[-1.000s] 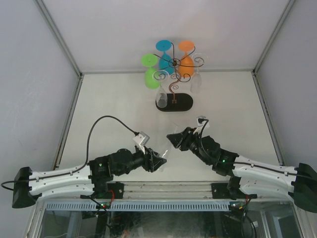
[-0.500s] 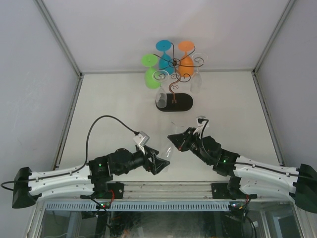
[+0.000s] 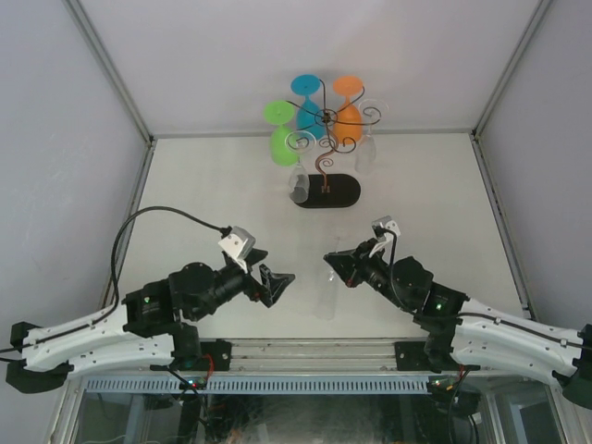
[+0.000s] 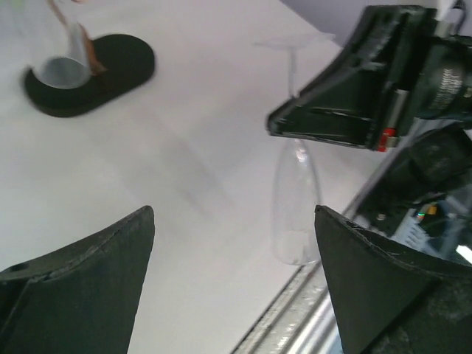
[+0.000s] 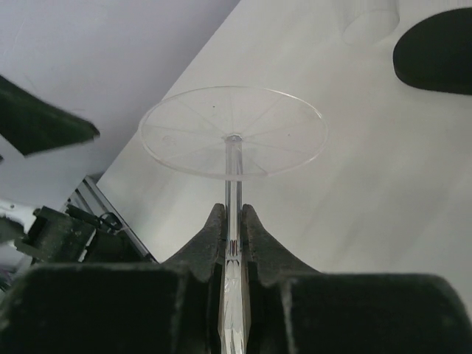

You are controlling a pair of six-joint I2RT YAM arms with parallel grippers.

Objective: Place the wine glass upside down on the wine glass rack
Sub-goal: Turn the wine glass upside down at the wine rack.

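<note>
Clear wine glass (image 3: 325, 294) upside down, foot up, near front edge of desk (image 3: 213, 185), stem pinched in right jaws, left jaws spread wide just beside it, not touching, wine glass rack (image 3: 323, 168) well apart at far edge, coloured glasses (image 3: 306, 85) hung on it.

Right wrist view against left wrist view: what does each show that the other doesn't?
Right wrist only: the wine glass stem pinched between the right gripper jaws, seen close. Left wrist only: the glass's bowl below that grip, and the left gripper with jaws open and empty. Both: the wine glass rack base and another clear glass by it.
</note>
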